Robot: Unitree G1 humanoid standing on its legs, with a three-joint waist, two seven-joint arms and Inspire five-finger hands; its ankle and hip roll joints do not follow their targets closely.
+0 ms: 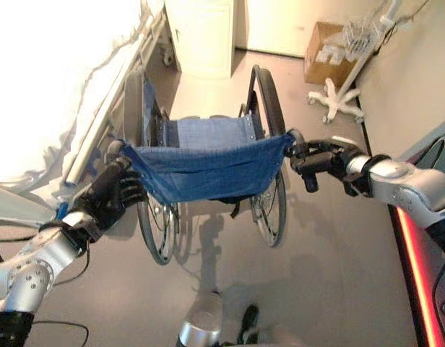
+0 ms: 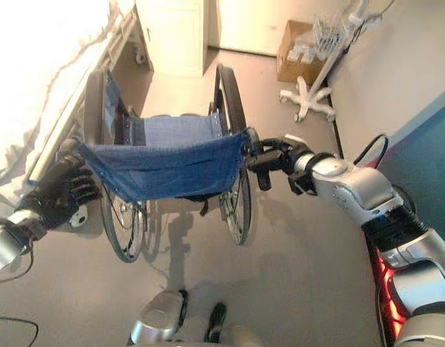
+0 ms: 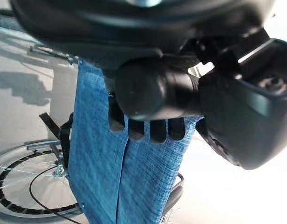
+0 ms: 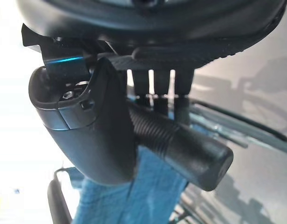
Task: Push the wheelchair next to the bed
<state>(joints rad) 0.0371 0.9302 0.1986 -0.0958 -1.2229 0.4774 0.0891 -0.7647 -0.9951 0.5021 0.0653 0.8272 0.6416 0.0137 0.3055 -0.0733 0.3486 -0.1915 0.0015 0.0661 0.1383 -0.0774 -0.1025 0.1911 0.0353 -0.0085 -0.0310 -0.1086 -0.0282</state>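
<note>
**Blue wheelchair standing beside the bed**

Blue cloth is stretching across the back of the wheelchair [image 1: 201,163], which is standing on the grey floor [image 1: 331,275] just beside the white bed [image 1: 56,87]. The left hand [image 1: 110,195] is curling its fingers around the left push handle [image 3: 153,91]. The right hand [image 1: 316,163] is gripping the right push handle [image 4: 181,144]. A cardboard box [image 1: 325,52] is sitting near the far wall.

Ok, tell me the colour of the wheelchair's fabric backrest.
Blue, with a fine denim-like weave; the backrest shows best in the left eye view.
</note>
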